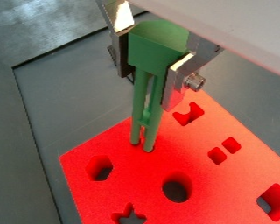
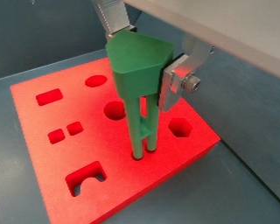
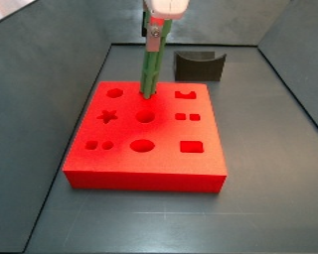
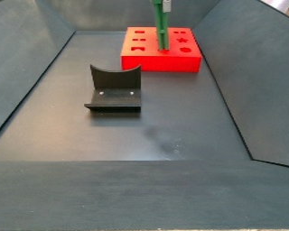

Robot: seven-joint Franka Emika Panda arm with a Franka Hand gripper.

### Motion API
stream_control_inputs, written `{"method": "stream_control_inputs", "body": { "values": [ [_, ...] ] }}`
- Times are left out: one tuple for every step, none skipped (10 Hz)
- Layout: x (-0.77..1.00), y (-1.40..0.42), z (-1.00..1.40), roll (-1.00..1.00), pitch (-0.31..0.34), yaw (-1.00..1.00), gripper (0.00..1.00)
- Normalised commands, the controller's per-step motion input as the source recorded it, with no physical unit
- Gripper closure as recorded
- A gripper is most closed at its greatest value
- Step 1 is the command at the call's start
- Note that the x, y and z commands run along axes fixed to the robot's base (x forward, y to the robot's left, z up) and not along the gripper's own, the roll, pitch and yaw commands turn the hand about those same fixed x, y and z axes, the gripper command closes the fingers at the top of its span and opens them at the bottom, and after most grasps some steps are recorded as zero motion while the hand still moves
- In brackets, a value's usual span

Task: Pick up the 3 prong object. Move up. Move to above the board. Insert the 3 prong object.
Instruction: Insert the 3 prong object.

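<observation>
My gripper (image 1: 154, 48) (image 2: 145, 54) is shut on the wide head of the green 3 prong object (image 1: 146, 105) (image 2: 143, 122), one silver finger (image 2: 178, 74) on each side. The object hangs upright. Its thin prongs reach down to the top of the red board (image 1: 130, 175) (image 2: 38, 114), and their tips meet the surface among the cutouts. How deep they sit I cannot tell. In both side views the 3 prong object (image 3: 150, 64) (image 4: 163, 32) stands on the board (image 3: 162, 164) (image 4: 172, 61) near one edge, with the gripper (image 3: 159, 25) (image 4: 163, 4) above it.
A dark grey U-shaped holder (image 3: 199, 66) (image 4: 113, 88) stands on the grey floor, apart from the board. Sloping grey walls enclose the work area on all sides.
</observation>
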Motion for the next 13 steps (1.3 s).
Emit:
{"method": "stream_control_inputs", "body": {
  "values": [
    [0.00,0.00,-0.14,0.00,-0.030,0.00,1.00],
    [0.00,0.00,-0.24,0.00,-0.046,0.00,1.00],
    [0.00,0.00,-0.29,0.00,-0.059,0.00,1.00],
    [0.00,0.00,-0.35,0.00,-0.101,0.00,1.00],
    [-0.03,0.00,-0.47,0.00,-0.153,0.00,1.00],
    [0.00,0.00,-0.57,0.00,-0.157,0.00,1.00],
    [0.00,0.00,-0.67,0.00,-0.134,0.00,1.00],
    [0.00,0.01,-0.74,0.00,-0.137,0.00,1.00],
    [0.00,0.04,-0.86,0.00,-0.167,0.00,1.00],
    [-0.04,0.06,-0.93,0.00,-0.167,0.00,1.00],
    [-0.12,0.10,-1.00,0.00,-0.131,0.00,1.00],
    [-0.18,0.15,-1.00,0.00,-0.107,0.00,1.00],
    [-0.22,0.20,-1.00,0.00,-0.099,0.03,1.00]
  ]
}}
